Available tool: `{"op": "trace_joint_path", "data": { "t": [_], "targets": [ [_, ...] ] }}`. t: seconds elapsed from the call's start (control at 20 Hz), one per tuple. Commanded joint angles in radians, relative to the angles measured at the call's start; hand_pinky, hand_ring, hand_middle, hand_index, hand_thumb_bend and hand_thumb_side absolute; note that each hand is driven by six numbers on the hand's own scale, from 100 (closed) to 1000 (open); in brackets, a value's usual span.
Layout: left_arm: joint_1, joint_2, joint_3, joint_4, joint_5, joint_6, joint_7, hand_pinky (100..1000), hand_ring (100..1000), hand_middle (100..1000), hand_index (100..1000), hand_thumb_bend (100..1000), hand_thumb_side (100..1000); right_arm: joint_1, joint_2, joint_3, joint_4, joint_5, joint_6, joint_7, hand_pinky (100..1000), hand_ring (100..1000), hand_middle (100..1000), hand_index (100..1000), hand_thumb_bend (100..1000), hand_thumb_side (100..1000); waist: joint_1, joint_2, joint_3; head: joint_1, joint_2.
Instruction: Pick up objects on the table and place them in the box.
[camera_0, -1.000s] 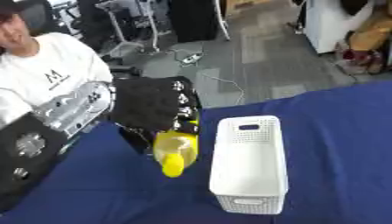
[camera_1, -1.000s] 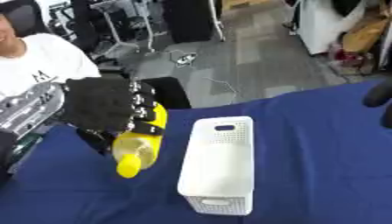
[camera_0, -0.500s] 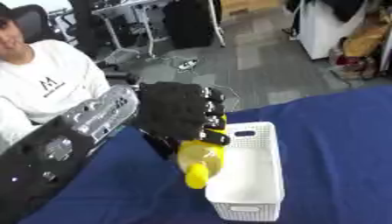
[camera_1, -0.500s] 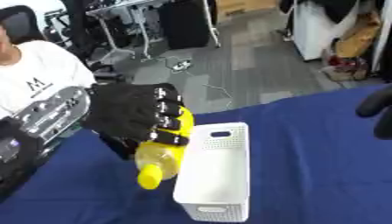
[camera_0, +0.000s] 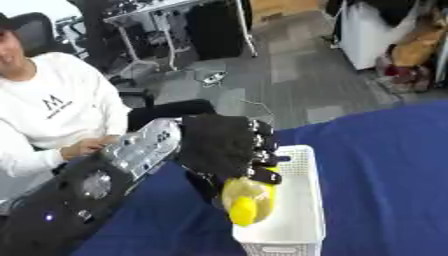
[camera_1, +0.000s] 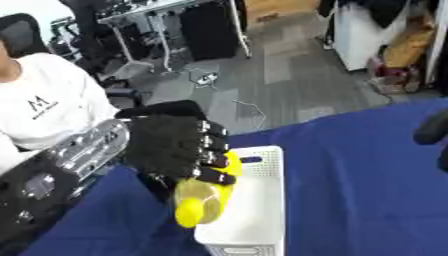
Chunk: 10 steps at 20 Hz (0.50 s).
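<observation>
Left eye view shows the blue tabletop (camera_0: 385, 165) carrying a white perforated box (camera_0: 293, 210), and over the box's left rim hangs the left robot hand (camera_0: 223, 150), fingers curled round a yellow bottle-like object (camera_0: 247, 202) that points downward. That object sits half over the rim and half outside it, so letting go here could drop it on the edge and tip it onto the tabletop. The right robot hand (camera_1: 433, 132) shows only as a dark shape at the right edge of the right eye view; I cannot tell its fingers.
</observation>
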Motion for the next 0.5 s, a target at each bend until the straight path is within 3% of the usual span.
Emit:
{"op": "trace_joint_path", "data": {
  "t": [0.05, 0.1, 0.15, 0.2, 0.25, 0.4, 0.5],
  "targets": [
    [-0.02, 0.007, 0.011, 0.03, 0.027, 0.037, -0.061, 815, 846, 839, 754, 644, 832, -0.021, 0.005, 0.0, -0.015, -0.006, 0.001, 0.005, 616, 498, 551, 625, 167, 1000, -0.005, -0.013, -0.002, 0.01, -0.015],
    [-0.022, 0.005, 0.009, 0.033, 0.044, 0.048, -0.083, 815, 846, 839, 754, 644, 832, -0.022, 0.005, 0.001, -0.015, -0.006, 0.001, 0.005, 616, 498, 551, 625, 167, 1000, -0.005, -0.012, -0.002, 0.009, -0.015],
    [-0.021, 0.003, 0.008, 0.037, 0.065, 0.058, -0.104, 910, 936, 942, 808, 629, 916, -0.022, 0.005, 0.0, -0.015, -0.006, 0.002, 0.005, 616, 498, 551, 625, 166, 1000, -0.005, -0.012, -0.002, 0.009, -0.013],
    [-0.022, 0.002, 0.008, 0.037, 0.085, 0.066, -0.122, 910, 936, 942, 808, 629, 916, -0.022, 0.005, 0.001, -0.015, -0.006, 0.002, 0.005, 616, 498, 551, 625, 166, 1000, -0.005, -0.011, -0.002, 0.009, -0.013],
    [-0.021, 0.003, 0.009, 0.037, 0.105, 0.073, -0.14, 953, 977, 1000, 857, 638, 950, -0.023, 0.005, 0.001, -0.015, -0.006, 0.003, 0.006, 616, 498, 551, 625, 167, 1000, -0.005, -0.012, -0.001, 0.009, -0.012],
    [-0.017, 0.004, 0.015, 0.033, 0.166, 0.094, -0.183, 966, 989, 1000, 875, 642, 962, -0.023, 0.003, 0.002, -0.015, -0.006, 0.003, 0.008, 616, 498, 551, 626, 167, 1000, -0.005, -0.013, 0.002, 0.009, -0.012],
    [-0.001, 0.006, 0.025, 0.02, 0.219, 0.115, -0.194, 943, 983, 1000, 884, 595, 973, -0.019, 0.001, -0.001, -0.015, -0.004, 0.003, 0.005, 616, 498, 551, 626, 166, 1000, -0.007, -0.016, 0.009, 0.004, -0.016]
  ]
}}
